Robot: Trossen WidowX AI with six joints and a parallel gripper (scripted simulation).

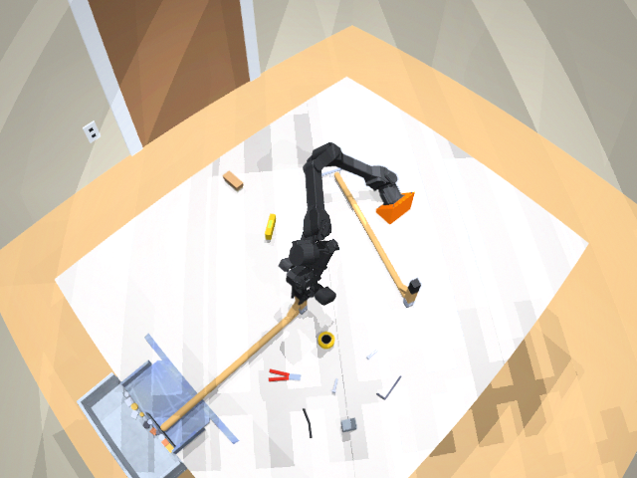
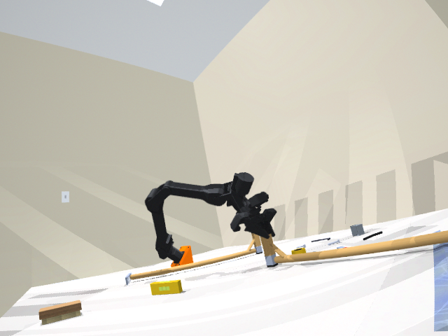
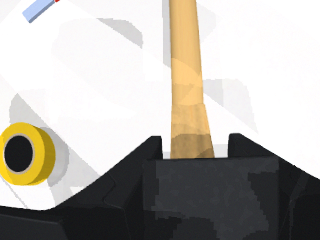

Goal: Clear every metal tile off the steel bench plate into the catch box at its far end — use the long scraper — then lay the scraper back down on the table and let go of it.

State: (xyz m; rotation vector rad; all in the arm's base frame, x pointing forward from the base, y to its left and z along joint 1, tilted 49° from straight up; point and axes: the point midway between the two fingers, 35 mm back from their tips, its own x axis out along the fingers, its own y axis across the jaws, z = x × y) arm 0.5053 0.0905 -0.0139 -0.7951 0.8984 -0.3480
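Catch box [image 1: 95, 411] at the worktop's near-left corner, metal tiles [image 1: 143, 419] bunched against it on the steel bench plate [image 1: 198, 429], long scraper [image 1: 241, 359] reaching from them toward mid-table, its upright handle clamped in the gripper [image 1: 304, 301].

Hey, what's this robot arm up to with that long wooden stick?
The gripper is shut on the handle end of a long scraper. The scraper's far end lies on the steel bench plate, against a row of small metal tiles lined up at the edge of the catch box. A second long wooden tool lies unused on the table.
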